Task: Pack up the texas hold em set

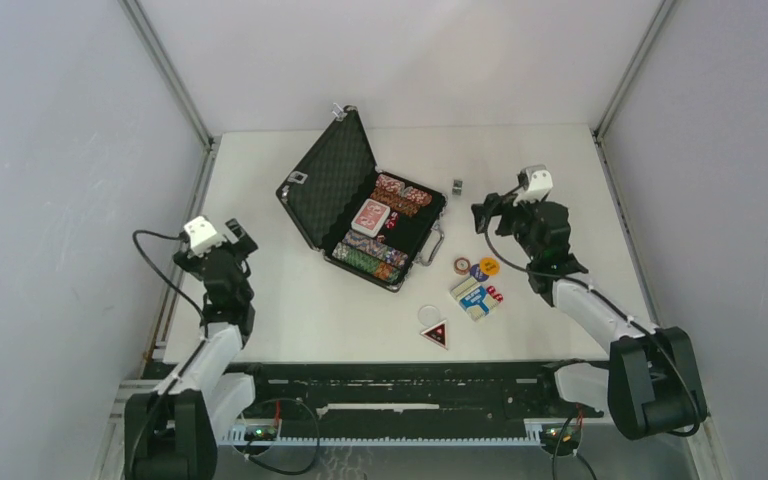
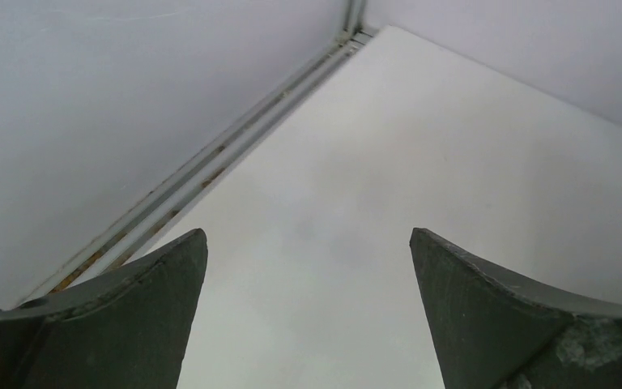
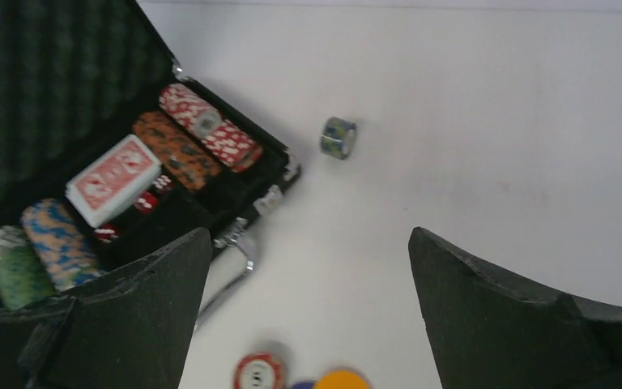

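Open case [image 1: 360, 200] at the middle of the table [image 1: 290, 310], lid raised toward the left. Inside lie rows of chips [image 3: 202, 126] and a red card pack [image 3: 113, 178]. Still outside are a short roll of chips [image 3: 338, 137] on its side just beyond the case's far right corner, three loose chips [image 1: 474, 267] near the handle, a blue card pack [image 1: 473, 296] and a triangular token [image 1: 435, 333].

The right end effector [image 3: 308, 243] hovers to the right of the roll, spread wide and holding nothing. The left end effector [image 2: 308, 239] is also spread wide and empty, over bare table well apart from the set.

The likely step is fetching a loose piece with the right arm. The roll may well roll away or split into single chips, so close on its two flat ends, squarely. Flat chips are better slid together or pinched at the rim than pressed from above. Fill the free slots before touching the lid.
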You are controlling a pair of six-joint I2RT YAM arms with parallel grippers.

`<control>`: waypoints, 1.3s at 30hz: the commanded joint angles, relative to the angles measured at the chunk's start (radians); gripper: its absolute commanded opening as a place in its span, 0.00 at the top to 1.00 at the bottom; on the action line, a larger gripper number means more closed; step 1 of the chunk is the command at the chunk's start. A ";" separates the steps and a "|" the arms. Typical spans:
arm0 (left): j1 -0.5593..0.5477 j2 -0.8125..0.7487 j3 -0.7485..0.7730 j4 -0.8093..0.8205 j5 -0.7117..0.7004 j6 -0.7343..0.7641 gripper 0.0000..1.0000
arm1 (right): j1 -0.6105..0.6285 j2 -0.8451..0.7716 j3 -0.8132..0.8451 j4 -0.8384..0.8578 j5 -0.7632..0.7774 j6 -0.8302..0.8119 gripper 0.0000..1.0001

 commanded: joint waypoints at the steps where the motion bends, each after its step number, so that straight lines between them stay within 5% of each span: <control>1: 0.003 -0.108 0.017 -0.142 -0.205 -0.195 0.00 | 0.008 0.033 0.203 -0.256 -0.065 0.184 0.00; 6: 0.003 -0.338 0.088 -0.488 -0.246 -0.514 0.00 | -0.144 0.193 0.220 -0.047 -0.496 0.451 0.00; 9: 0.000 -0.411 0.129 -0.545 -0.036 -0.535 0.00 | -0.191 0.335 0.235 0.270 -0.705 0.671 0.00; 12: -0.040 -0.461 0.139 -0.563 0.059 -0.585 0.00 | -0.163 0.349 0.307 0.041 -0.524 0.645 0.00; 16: -0.159 -0.513 0.124 -0.597 -0.031 -0.563 0.00 | -0.004 0.356 0.495 -0.352 -0.073 0.310 0.00; 20: -0.303 -0.455 0.127 -0.621 -0.097 -0.468 0.00 | 0.080 0.434 0.644 -0.454 0.157 0.190 0.11; 24: -0.446 -0.327 0.156 -0.645 -0.145 -0.425 0.00 | 0.068 0.526 0.750 -0.499 0.216 0.212 0.21; 29: -0.623 -0.226 0.217 -0.642 -0.274 -0.344 0.00 | 0.050 0.640 0.851 -0.543 0.242 0.215 0.23; 39: -0.662 -0.160 0.247 -0.608 -0.307 -0.295 0.03 | 0.102 0.848 1.128 -0.719 0.346 0.177 0.19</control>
